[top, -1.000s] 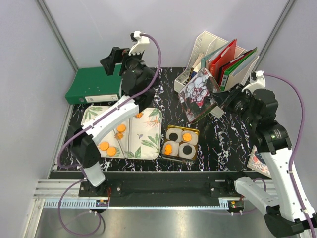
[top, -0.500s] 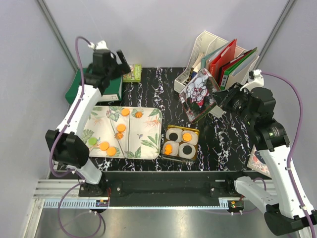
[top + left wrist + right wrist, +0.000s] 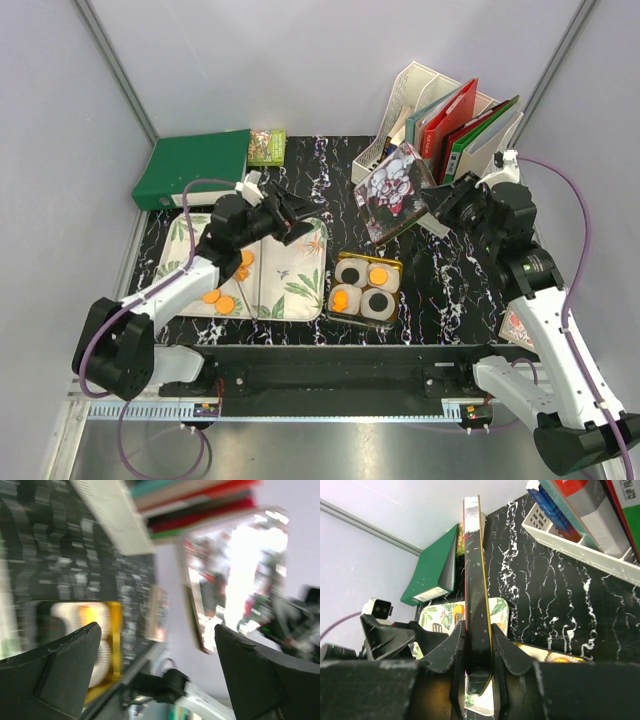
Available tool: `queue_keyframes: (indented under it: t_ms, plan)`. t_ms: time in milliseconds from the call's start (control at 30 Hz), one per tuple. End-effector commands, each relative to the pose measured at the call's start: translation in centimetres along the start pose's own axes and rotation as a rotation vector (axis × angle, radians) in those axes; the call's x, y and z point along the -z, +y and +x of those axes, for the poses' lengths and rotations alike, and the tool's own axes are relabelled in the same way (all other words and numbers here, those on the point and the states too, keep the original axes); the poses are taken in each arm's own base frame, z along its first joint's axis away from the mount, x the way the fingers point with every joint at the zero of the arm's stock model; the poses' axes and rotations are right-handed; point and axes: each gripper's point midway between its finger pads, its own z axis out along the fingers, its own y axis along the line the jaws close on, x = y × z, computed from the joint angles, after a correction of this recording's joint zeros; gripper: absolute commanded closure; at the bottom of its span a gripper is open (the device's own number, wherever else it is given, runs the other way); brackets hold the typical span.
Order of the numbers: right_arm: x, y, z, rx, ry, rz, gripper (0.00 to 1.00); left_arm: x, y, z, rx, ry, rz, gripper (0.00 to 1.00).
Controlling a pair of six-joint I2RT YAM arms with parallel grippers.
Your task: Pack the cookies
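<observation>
Top external view showed the small flat round cookies in two groups, all lying flat with faces up, so no long axis could be told. Several orange ones (image 3: 245, 258) lay loose on the left half of a rectangular leaf-patterned tray (image 3: 295, 285). Two orange (image 3: 378, 276) and two black (image 3: 350, 272) ones each sat in a white paper cup (image 3: 381, 312) inside a shallow gold tin (image 3: 366, 257) just beside the tray's right edge. The left arm lay low and stretched forward over the tray, its forearm crossing the loose discs. The left gripper (image 3: 300, 218) hung above the tray's far right corner, pointed toward the tin and touching nothing; the blurred left wrist view showed its fingers (image 3: 55, 670) spread wide. The right arm rose from its base and bent leftward at the elbow. The right gripper (image 3: 432, 208) pinched a square floral-printed lid (image 3: 393, 190), which was tilted in the air beyond the tin; the right wrist view showed that lid (image 3: 474, 555) edge-on, clamped between both fingers (image 3: 451, 652). Around them on the black marbled table (image 3: 440, 290) stood a green ring binder (image 3: 195, 165) at the far left and a white file rack of coloured folders (image 3: 450, 115) at the far right.
</observation>
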Motion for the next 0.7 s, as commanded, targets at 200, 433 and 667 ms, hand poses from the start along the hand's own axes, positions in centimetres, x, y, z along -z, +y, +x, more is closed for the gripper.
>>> queue_keyframes:
  t_ms: [200, 433, 667]
  plan:
    - [-0.8, 1.3, -0.1, -0.116, -0.047, -0.089, 1.0, -1.4, -9.4, 2.7, 0.061, 0.039, 0.416, 0.01]
    - [-0.4, 1.4, 0.2, -0.141, -0.051, -0.108, 1.0, -3.5, -8.5, 5.2, 0.092, 0.108, 0.41, 0.01]
    - [-0.1, 1.7, 0.8, -0.148, -0.024, -0.135, 1.0, -4.9, -8.2, 6.2, 0.112, 0.137, 0.405, 0.1]
